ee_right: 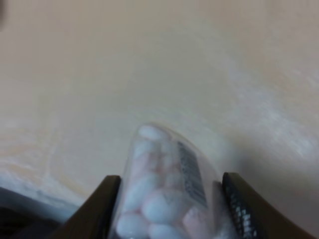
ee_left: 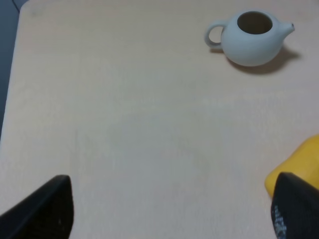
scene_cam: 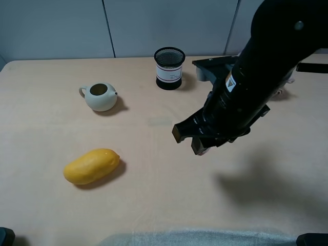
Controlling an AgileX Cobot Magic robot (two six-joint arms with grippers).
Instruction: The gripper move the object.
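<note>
1. Teapot point(scene_cam: 100, 96): pale, lidless, upright; handle left, spout right in the high view.
2. Mango point(scene_cam: 91, 166): yellow, on its side, nearer the front edge, well apart from the teapot.
3. Mesh cup point(scene_cam: 169, 68): black, white label band, upright near the back edge.
4. Surface point(scene_cam: 154, 205): light beige.

Bottle point(ee_right: 164, 199) blurred, cropped by frame edge, mango point(ee_left: 301, 162) partly cut off
</note>
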